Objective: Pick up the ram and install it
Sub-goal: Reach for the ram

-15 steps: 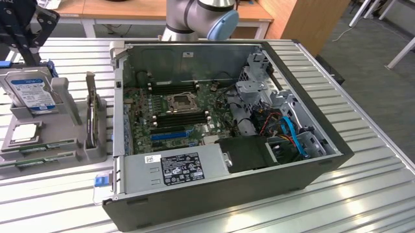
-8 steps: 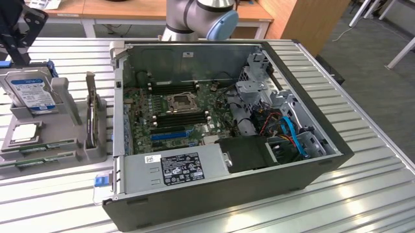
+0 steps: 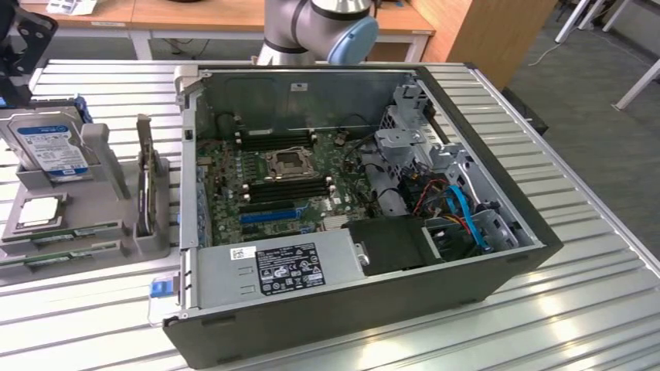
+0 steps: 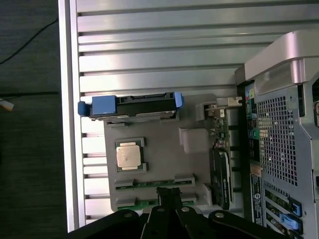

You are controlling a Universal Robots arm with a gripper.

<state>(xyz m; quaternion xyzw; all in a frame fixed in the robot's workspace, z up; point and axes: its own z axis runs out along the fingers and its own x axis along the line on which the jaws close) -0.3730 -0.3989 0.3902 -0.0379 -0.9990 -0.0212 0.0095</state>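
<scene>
Our black pincer (image 4: 169, 195) hangs shut and empty well away from the long thin green ram stick (image 4: 149, 183) slotted along the grey plastic tray (image 4: 159, 134)'s edge; we should open it, centre on the stick's length and descend squarely.

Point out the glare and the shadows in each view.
Exterior view: light glares off the slatted table, while the open computer case is dimmer inside. Wrist view: the table's slats gleam bright, the floor is dark, and the gripper reads as a black silhouette.
</scene>
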